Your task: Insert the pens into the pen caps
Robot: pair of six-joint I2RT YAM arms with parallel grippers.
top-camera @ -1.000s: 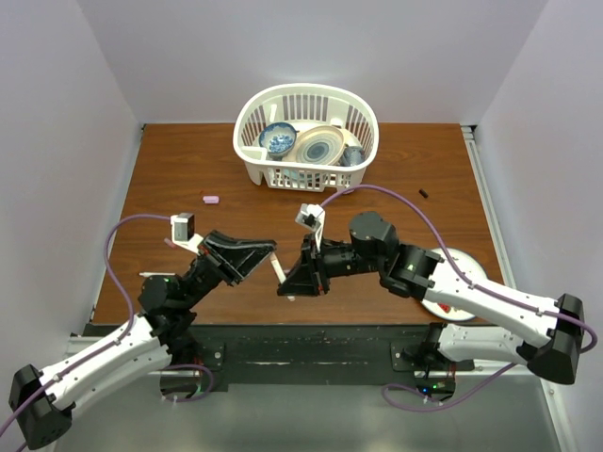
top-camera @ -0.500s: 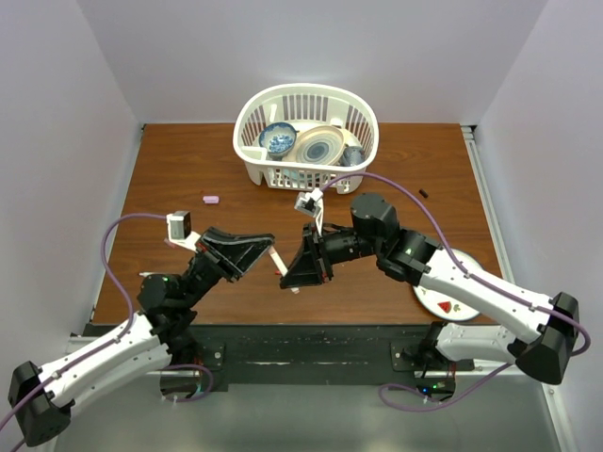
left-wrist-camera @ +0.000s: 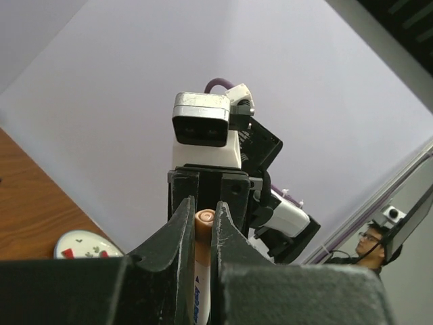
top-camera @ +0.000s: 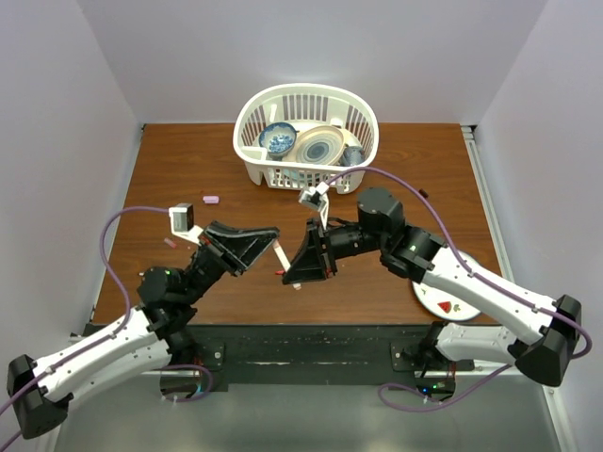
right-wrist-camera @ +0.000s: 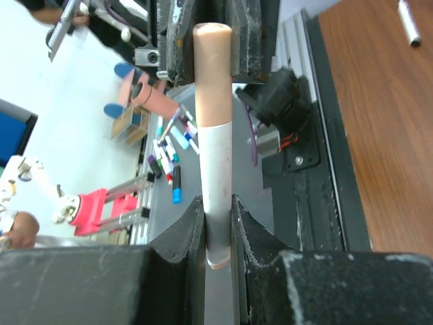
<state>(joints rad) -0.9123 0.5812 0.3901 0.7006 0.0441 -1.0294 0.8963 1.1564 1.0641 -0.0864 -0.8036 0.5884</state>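
Note:
Over the table's near middle my left gripper (top-camera: 272, 246) and right gripper (top-camera: 285, 274) meet tip to tip around a short white pen (top-camera: 279, 257). In the right wrist view my right gripper (right-wrist-camera: 218, 203) is shut on the white lower part of a pen (right-wrist-camera: 216, 169) whose peach-looking end reaches the left fingers. In the left wrist view my left gripper (left-wrist-camera: 201, 206) is shut on a white pen (left-wrist-camera: 203, 233) with a peach end. Whether it is one pen I cannot tell. A pink cap (top-camera: 211, 200) and a black cap (top-camera: 423, 194) lie apart on the wood.
A white basket (top-camera: 283, 175) with bowls stands at the back middle. A white plate (top-camera: 441, 303) lies at the near right, partly under the right arm. Another white pen (right-wrist-camera: 408, 19) lies on the wood. A small pink stick (top-camera: 170, 242) lies by the left wrist.
Both grippers have shifted a little away from the near edge, staying tip to tip. Their grips have not changed.

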